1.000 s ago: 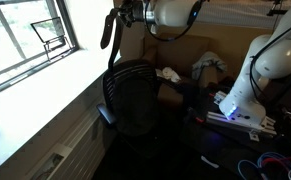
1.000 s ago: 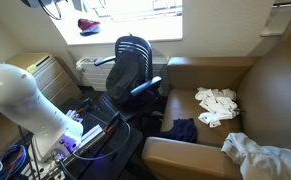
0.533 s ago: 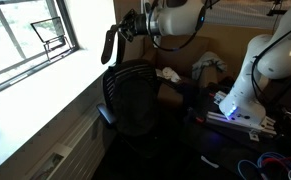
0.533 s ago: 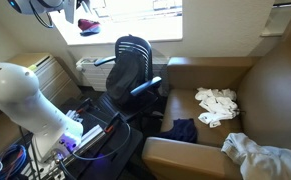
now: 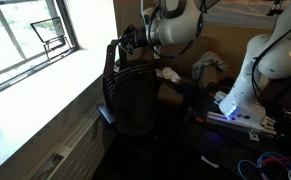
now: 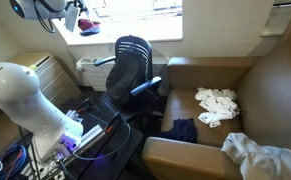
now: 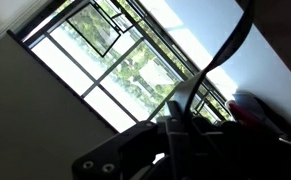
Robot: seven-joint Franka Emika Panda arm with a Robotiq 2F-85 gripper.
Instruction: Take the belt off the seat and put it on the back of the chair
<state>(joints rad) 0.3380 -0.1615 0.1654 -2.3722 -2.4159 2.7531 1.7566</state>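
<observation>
My gripper (image 5: 128, 41) is shut on a dark belt (image 5: 110, 56) that hangs down from it, just above and beside the top of the chair's black ribbed back (image 5: 133, 95). In the other exterior view the gripper (image 6: 71, 16) is high at the left, apart from the chair back (image 6: 132, 55). In the wrist view the belt (image 7: 228, 48) runs as a dark strap from between the fingers (image 7: 175, 140) toward the upper right, against the window. The seat shows in part in front of the backrest; both armrests show.
A bright window and white sill (image 5: 45, 80) lie close beside the chair. A red object (image 6: 88, 27) sits on the sill. A tan couch (image 6: 255, 90) with white cloths (image 6: 217, 105) stands behind. The robot base (image 5: 240, 100) and cables (image 6: 15, 160) are nearby.
The gripper has moved down and toward the chair with the belt; the belt's lower end now hangs at the top edge of the backrest.
</observation>
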